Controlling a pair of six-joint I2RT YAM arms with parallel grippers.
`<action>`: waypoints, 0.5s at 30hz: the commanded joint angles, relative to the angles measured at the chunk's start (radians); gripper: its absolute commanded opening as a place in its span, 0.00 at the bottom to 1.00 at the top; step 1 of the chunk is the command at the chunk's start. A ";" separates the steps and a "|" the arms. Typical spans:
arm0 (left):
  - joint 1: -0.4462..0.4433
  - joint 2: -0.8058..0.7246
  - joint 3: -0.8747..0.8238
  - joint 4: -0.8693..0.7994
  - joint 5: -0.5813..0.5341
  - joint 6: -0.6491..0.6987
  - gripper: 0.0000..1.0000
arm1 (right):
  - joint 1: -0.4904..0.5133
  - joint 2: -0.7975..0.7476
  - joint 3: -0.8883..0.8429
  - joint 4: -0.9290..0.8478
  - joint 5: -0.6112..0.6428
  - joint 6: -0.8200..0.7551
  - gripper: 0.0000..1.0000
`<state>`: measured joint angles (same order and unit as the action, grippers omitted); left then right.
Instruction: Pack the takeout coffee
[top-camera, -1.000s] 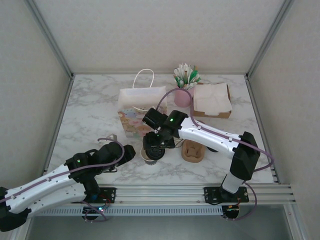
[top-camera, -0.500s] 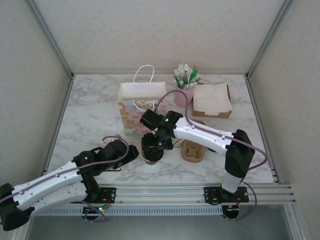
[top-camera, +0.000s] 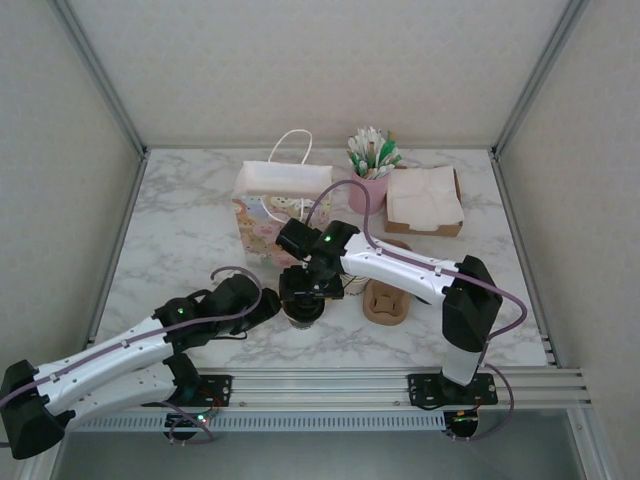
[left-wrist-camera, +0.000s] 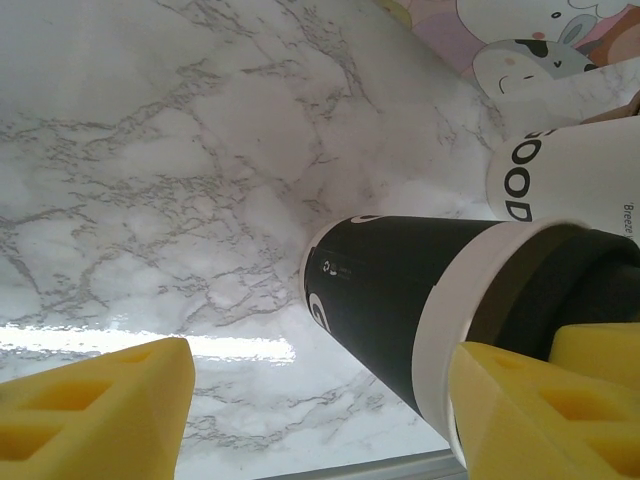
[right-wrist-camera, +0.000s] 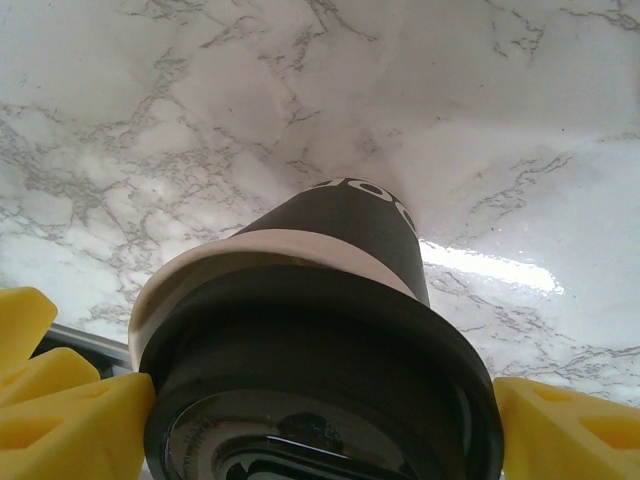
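The takeout coffee (top-camera: 302, 318) stands at the front middle of the marble table, a paper cup with a black band (left-wrist-camera: 400, 300), a cream rim and a black lid (right-wrist-camera: 320, 340) on top. My right gripper (top-camera: 303, 295) comes down on it from above. Its yellow fingers (right-wrist-camera: 70, 420) flank the lid on both sides with no clear gap, so I cannot tell grip from release. My left gripper (top-camera: 268, 300) reaches in from the left and is open (left-wrist-camera: 320, 400). The cup's rim lies against its right finger (left-wrist-camera: 540, 410), while the other finger stands well clear.
A printed gift bag (top-camera: 272, 215) stands open just behind the cup. A cardboard cup carrier (top-camera: 387, 302) lies to the right. A pink pot of stirrers (top-camera: 372, 175) and a napkin box (top-camera: 425, 200) sit at the back right. A cream lettered cup (left-wrist-camera: 560, 180) lies behind the coffee.
My left arm has reached forward and right, up to the cup. The right gripper has stayed over the cup and its fingers have widened a little.
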<state>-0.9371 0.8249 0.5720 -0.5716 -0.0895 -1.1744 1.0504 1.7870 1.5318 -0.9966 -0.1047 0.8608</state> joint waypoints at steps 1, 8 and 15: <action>0.014 0.003 -0.014 0.014 0.018 0.018 0.67 | 0.010 0.020 0.036 -0.033 0.003 0.017 0.87; 0.023 0.000 -0.017 0.010 0.025 0.022 0.67 | 0.010 0.013 0.046 -0.030 0.004 0.020 0.91; 0.028 -0.003 -0.018 0.010 0.027 0.024 0.66 | 0.011 0.010 0.070 -0.041 0.009 0.027 0.96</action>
<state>-0.9188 0.8268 0.5716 -0.5709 -0.0757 -1.1633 1.0508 1.7935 1.5681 -1.0161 -0.1043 0.8738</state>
